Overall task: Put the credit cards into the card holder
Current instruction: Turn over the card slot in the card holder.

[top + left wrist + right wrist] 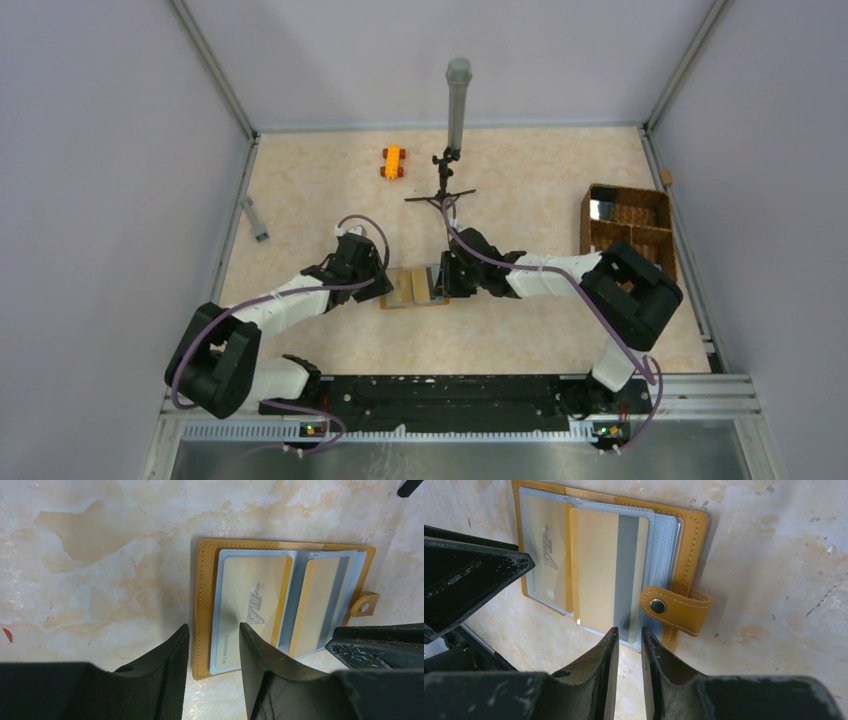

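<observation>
The card (250, 590) in the card holder (205, 605) reads "VIP".

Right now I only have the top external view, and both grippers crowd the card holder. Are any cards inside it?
Observer: Yes. The left wrist view shows a gold VIP card lying in a clear sleeve of the open card holder.
Operator: And the other half?
Observer: The right wrist view shows a second gold card, grey-striped, which appears to sit in the facing sleeve.
Operator: Is my right gripper holding anything?
Observer: The right gripper has its fingers a narrow gap apart at that sleeve's near edge. I cannot tell whether it grips.
</observation>
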Robot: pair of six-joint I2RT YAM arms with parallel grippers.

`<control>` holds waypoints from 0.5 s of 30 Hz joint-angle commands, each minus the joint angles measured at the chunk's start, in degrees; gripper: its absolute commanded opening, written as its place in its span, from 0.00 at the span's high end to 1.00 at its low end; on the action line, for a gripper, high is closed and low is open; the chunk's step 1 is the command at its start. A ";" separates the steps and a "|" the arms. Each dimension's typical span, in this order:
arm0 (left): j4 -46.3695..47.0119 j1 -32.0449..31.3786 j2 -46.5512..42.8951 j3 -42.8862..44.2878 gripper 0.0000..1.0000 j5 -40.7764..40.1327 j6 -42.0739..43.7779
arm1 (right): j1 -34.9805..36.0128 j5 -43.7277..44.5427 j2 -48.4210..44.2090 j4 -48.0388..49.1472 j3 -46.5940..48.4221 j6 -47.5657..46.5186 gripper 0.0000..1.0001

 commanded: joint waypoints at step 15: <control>3.25 0.20 1.47 -0.81 0.63 2.27 -0.76 | 0.52 -2.65 -1.14 10.32 -0.80 6.50 0.81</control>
